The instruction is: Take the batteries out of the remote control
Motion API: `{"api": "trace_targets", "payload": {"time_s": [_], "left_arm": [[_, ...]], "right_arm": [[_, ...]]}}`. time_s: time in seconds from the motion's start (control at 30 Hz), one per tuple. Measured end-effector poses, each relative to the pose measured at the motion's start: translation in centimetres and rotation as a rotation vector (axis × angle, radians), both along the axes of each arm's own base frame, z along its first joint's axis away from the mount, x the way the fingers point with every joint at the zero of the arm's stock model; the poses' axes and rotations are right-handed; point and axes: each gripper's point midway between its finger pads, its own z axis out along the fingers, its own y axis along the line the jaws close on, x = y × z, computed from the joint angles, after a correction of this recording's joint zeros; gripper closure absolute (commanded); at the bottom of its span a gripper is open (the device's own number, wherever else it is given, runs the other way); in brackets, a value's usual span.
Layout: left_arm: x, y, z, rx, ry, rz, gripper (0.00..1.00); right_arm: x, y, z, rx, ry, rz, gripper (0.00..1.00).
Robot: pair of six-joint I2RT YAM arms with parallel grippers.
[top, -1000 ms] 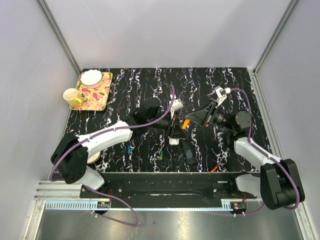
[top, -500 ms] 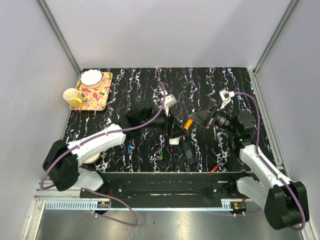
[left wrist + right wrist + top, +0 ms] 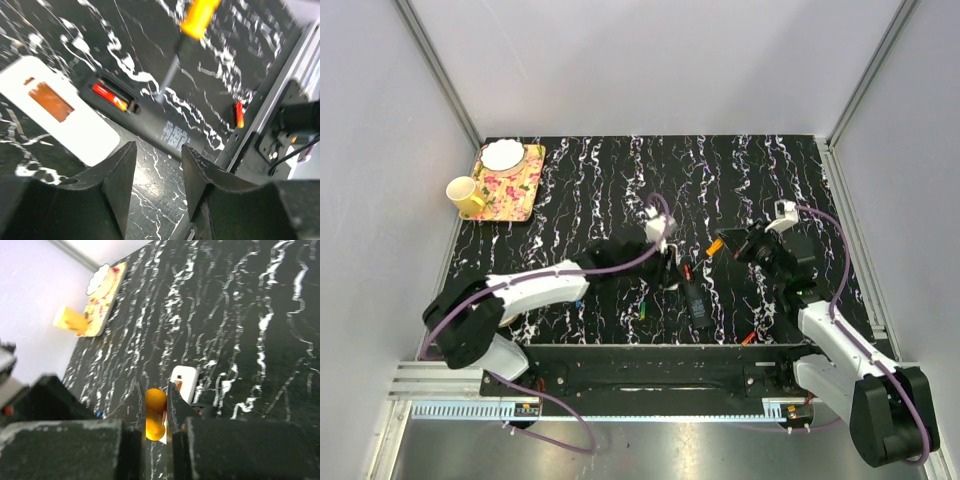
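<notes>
**One battery seated, three lying loose**

The black remote control [image 3: 699,303] is laid flat towards the near edge of the table [image 3: 790,170], its compartment uncovered; a red battery [image 3: 109,96] is seen seated lengthwise in it; a blue battery [image 3: 579,297] and a green battery [image 3: 643,310] are laid loose to the remote's left, apart from each other; a red-orange battery [image 3: 748,338] is laid to its right, by the table's front edge.

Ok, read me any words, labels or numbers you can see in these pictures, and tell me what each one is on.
Black remote, grey printed block on its back: too blurred to read.
White device, orange patch on its face: no letters can be made out.
Nothing else in any view bears legible text.
</notes>
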Motion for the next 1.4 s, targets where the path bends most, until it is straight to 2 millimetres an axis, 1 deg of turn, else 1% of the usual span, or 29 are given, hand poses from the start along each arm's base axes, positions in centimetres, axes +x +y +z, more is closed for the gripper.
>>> {"api": "trace_targets", "payload": {"time_s": [0.03,0.1,0.17,0.3,0.4,0.47,0.57,0.67,0.83,0.9,1.17,1.4], "left_arm": [[-0.6,-0.5,-1.3,0.029,0.021,-0.016,0.65],[-1.8,-1.5,-3.4,0.073,0.058,-0.047,0.69],[-2.4,-2.5,-4.9,0.099,0.089,-0.065,0.72],[-2.0,-2.9,-6.8,0.133,0.124,-0.04,0.74],[-1.3,-2.8,-7.7,0.151,0.135,-0.012,0.77],[-0.6,-2.9,-7.9,0.153,0.138,0.004,0.79],[0.6,-3.2,-8.0,0.15,0.138,0.028,0.8],[1.8,-3.0,-8.1,0.148,0.141,0.056,0.82],[3.5,-2.6,-8.8,0.168,0.151,0.1,0.84],[3.9,-2.5,-9.2,0.181,0.156,0.11,0.84],[4.0,-2.5,-10.6,0.213,0.179,0.112,0.87],[4.2,-2.1,-11.0,0.225,0.189,0.12,0.87]], "right_arm": [[0.3,-0.3,-0.5,-0.01,0.008,-0.022,1.0],[0.9,-1.0,-1.2,-0.031,0.014,-0.066,1.0],[1.5,-1.4,-1.4,-0.052,0.0,-0.09,1.0],[2.2,-1.7,-1.5,-0.073,-0.023,-0.113,1.0],[2.5,-2.0,-2.1,-0.083,-0.024,-0.134,1.0],[2.7,-2.1,-2.8,-0.088,-0.013,-0.142,1.0],[3.0,-2.1,-4.0,-0.097,0.019,-0.147,1.0],[3.2,-1.8,-5.0,-0.1,0.04,-0.142,1.0],[3.4,-1.3,-5.9,-0.101,0.058,-0.131,1.0],[3.5,-1.1,-6.2,-0.101,0.065,-0.127,1.0],[3.6,-0.3,-7.8,-0.11,0.1,-0.117,1.0],[3.8,0.0,-8.7,-0.112,0.117,-0.122,1.0]]}}
